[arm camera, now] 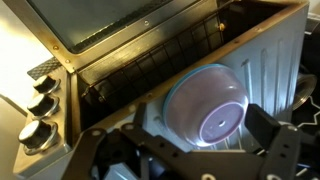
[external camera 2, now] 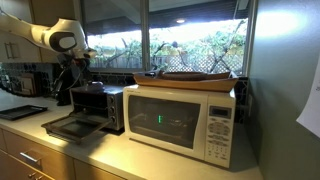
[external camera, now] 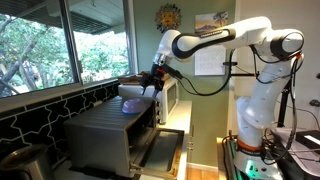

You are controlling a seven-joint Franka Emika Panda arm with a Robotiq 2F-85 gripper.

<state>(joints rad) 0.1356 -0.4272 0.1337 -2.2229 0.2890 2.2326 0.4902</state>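
Pale lavender round bowl [arm camera: 207, 105], apparently base-up on top of the silver toaster oven [external camera: 100, 132], lies just ahead of my pincer [arm camera: 185, 150], centred between its fingers. The pincer is spread wide and holds nothing. The oven door hangs open.

- Daylight comes through the windows [external camera: 60, 40] in both exterior views; the room inside is dimmer.
- The wrist view is soft and dark at the bottom edge.
- The bowl [arm camera: 205, 105] shows a pale glare.
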